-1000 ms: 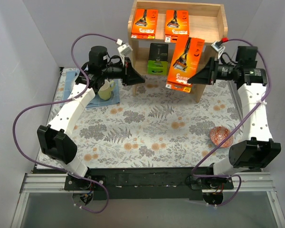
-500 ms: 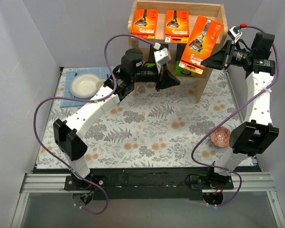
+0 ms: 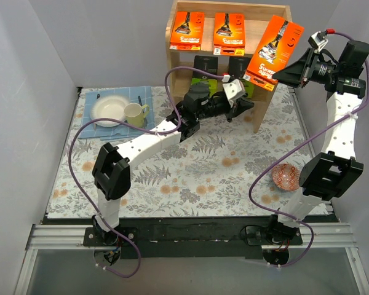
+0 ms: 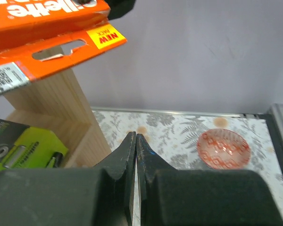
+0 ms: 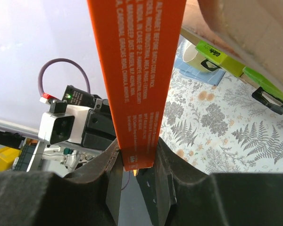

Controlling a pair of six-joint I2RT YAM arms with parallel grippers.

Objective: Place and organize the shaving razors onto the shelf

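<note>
Your right hand (image 3: 290,69) has lifted its grasped orange pack (image 3: 272,49) higher; left hand (image 3: 247,103), clenched empty, moved in below it. The shelf (image 3: 170,58) beside them holds two orange packs (image 3: 186,31) and two green packs (image 3: 204,66).

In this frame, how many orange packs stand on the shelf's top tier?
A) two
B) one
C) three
A: the left pack and middle pack stand on the top tier of the shelf; the third pack hangs tilted in the right gripper.
</note>
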